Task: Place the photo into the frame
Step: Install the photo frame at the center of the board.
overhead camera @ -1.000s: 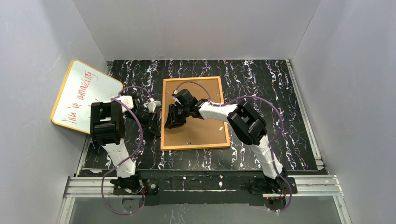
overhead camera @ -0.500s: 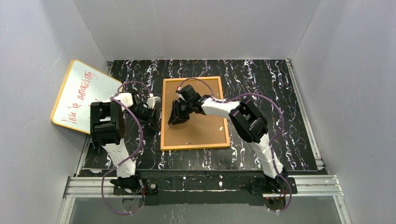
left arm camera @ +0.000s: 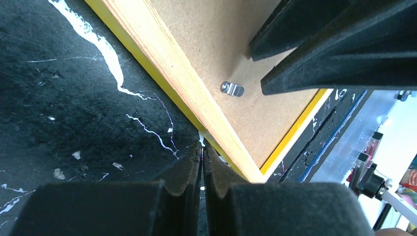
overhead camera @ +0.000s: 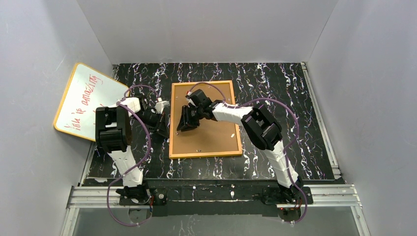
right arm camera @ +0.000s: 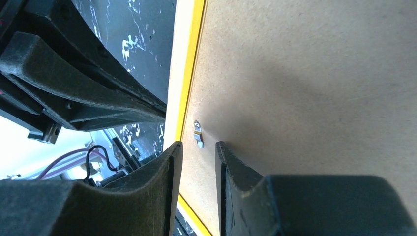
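The frame [overhead camera: 205,154] lies face down in the middle of the table, its yellow-orange border around the brown backing board [overhead camera: 214,132]. The photo is hidden. My left gripper [overhead camera: 163,131] is shut with nothing in it, its tips at the frame's left outer edge; the left wrist view shows the tips [left arm camera: 202,160] against the wooden rim [left arm camera: 172,73]. My right gripper [overhead camera: 183,127] hovers over the backing's left side, jaws a narrow gap apart. In the right wrist view its tips [right arm camera: 199,147] straddle a small metal clip [right arm camera: 197,133].
A yellow-edged whiteboard [overhead camera: 86,101] with red writing leans against the left wall. The table is black with white marbling [overhead camera: 275,88]. Grey walls close in three sides. A metal rail [overhead camera: 221,191] runs along the near edge.
My left gripper has moved slightly toward the far side, along the frame's left edge. My right gripper has shifted slightly toward the far side over the backing. The frame has not moved.
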